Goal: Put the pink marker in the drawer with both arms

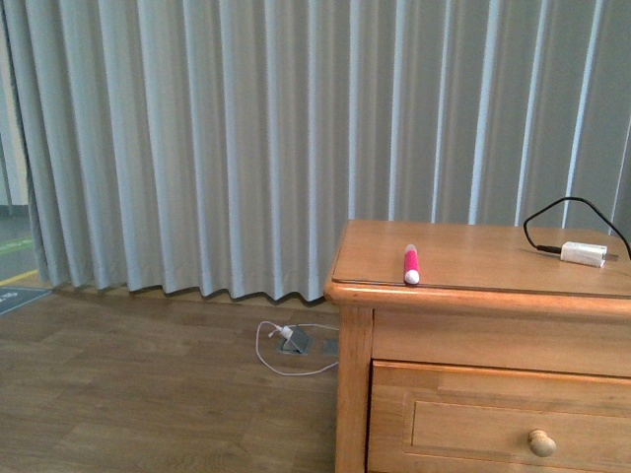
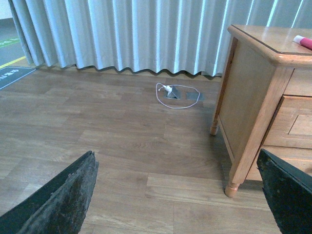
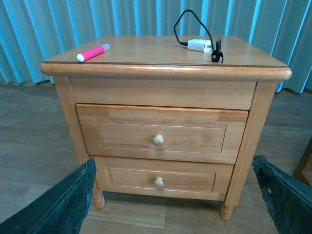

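Note:
The pink marker (image 1: 411, 264) with its white cap lies on the wooden nightstand's top (image 1: 473, 251), near the front left edge. It also shows in the right wrist view (image 3: 93, 52) and at the edge of the left wrist view (image 2: 303, 42). The upper drawer (image 3: 161, 132) with its round knob (image 3: 158, 140) is closed; in the front view (image 1: 503, 424) only part of it shows. My left gripper (image 2: 178, 195) is open above the floor, left of the nightstand. My right gripper (image 3: 173, 195) is open, facing the drawers from a distance. Neither arm shows in the front view.
A white charger block (image 3: 200, 45) with a black cable (image 3: 214, 48) lies on the nightstand's top at the back right. A second, lower drawer (image 3: 161, 178) is closed. A white cable (image 2: 175, 92) lies at a floor socket by the grey curtain (image 1: 246, 138).

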`<state>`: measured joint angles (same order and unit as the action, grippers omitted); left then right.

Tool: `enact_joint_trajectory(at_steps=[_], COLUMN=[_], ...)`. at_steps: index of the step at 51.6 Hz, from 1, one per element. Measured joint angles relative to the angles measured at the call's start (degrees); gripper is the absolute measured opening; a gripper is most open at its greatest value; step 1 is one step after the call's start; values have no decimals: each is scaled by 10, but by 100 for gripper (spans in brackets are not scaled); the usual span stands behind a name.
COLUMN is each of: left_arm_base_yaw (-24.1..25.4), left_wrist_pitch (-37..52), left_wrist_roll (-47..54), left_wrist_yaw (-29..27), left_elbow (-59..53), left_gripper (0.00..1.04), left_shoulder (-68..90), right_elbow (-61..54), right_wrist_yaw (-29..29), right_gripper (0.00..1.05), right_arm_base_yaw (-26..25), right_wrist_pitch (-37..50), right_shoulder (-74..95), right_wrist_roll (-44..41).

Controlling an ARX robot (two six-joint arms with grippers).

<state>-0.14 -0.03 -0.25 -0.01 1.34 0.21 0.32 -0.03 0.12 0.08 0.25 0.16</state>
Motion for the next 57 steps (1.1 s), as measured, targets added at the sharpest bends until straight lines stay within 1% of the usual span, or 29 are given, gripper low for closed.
enact_joint_trajectory(at_steps=[53, 54, 57], left_arm_base_yaw=[0, 0, 0], left_wrist_pitch=[0, 0, 0], left_wrist_roll=[0, 0, 0], left_wrist_yaw=[0, 0, 0], left_elbow=[0, 0, 0], left_gripper=[99, 99, 99], left_shoulder=[0, 0, 0], right_elbow=[0, 1, 28], right_wrist_yaw=[0, -3, -19], right_gripper=[96, 96, 96], right_arm_base_yaw=[0, -1, -2], right_wrist_pitch=[0, -5, -76], right_shoulder=[0, 3, 37], right_wrist_roll=[0, 2, 26])
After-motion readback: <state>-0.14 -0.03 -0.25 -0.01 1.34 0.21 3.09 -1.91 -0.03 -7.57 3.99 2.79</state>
